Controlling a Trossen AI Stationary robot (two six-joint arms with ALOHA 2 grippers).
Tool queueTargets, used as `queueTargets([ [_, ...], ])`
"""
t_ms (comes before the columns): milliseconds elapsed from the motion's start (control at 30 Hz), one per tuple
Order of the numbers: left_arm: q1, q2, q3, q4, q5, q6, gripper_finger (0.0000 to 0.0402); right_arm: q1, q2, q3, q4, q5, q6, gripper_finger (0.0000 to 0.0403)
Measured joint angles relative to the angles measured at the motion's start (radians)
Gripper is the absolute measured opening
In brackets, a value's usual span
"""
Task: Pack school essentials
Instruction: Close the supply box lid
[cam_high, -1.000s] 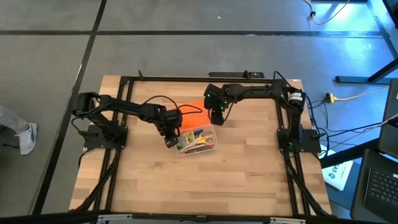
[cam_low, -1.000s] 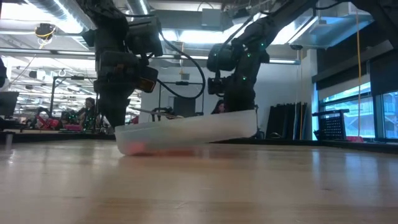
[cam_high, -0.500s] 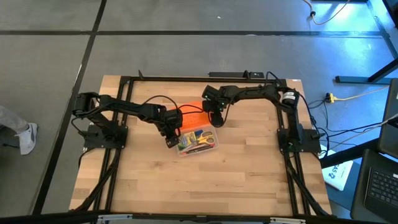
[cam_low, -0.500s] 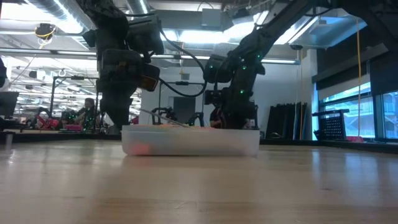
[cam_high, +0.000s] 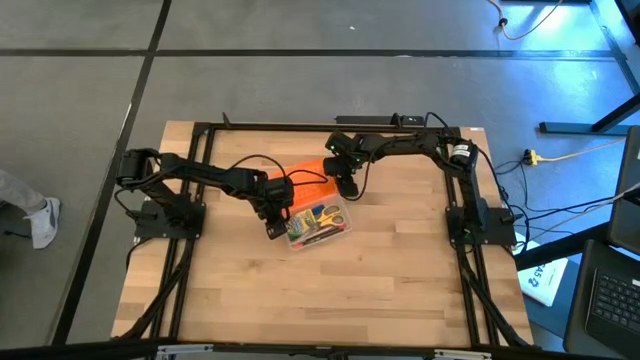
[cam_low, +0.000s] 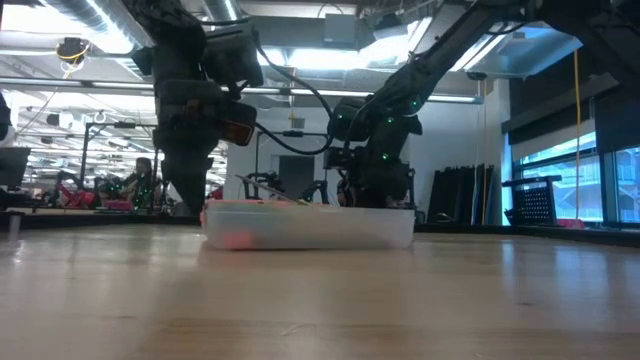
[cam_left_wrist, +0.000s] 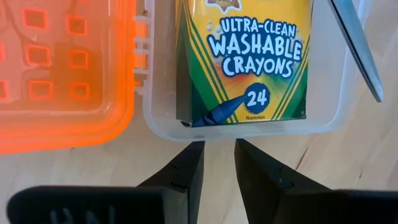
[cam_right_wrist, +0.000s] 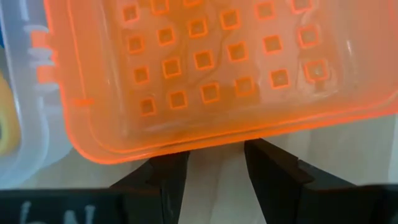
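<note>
High view: crayon box (cam_high: 303, 224), scissors (cam_high: 325, 215) packed in clear box (cam_high: 343, 232). Left gripper (cam_high: 273, 228), right gripper (cam_high: 345, 186) apparently empty, part-open. You close orange lid (cam_high: 310, 180) next.

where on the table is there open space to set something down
The near half of the table, in front of the clear box, is bare wood, as is the strip between the box and the right arm's base. It is crowded mid-table: left gripper at the box's end, right gripper over the orange lid.

Orange lid (cam_right_wrist: 211, 74) (grid-patterned), green-yellow crayon box (cam_left_wrist: 245, 59)
</note>
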Motion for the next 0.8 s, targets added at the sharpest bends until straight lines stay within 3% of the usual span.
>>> queueTargets([
  [267,-0.003,-0.015,-0.001,-0.015,0.024,0.000,0.0086,-0.007,0.000,-0.002,0.034,-0.018,-0.003,0.0165],
  [467,-0.002,-0.104,0.000,-0.020,0.009,0.001,0.0086,-0.009,0.000,-0.003,0.037,-0.023,-0.003,0.0165],
  [633,-0.003,-0.198,0.000,-0.059,-0.070,0.000,0.0086,-0.009,-0.001,-0.003,0.037,-0.020,-0.003,0.0165],
  [800,0.012,-0.245,0.000,-0.217,-0.187,-0.030,0.0086,-0.009,-0.001,-0.003,0.037,-0.017,-0.003,0.0165],
])
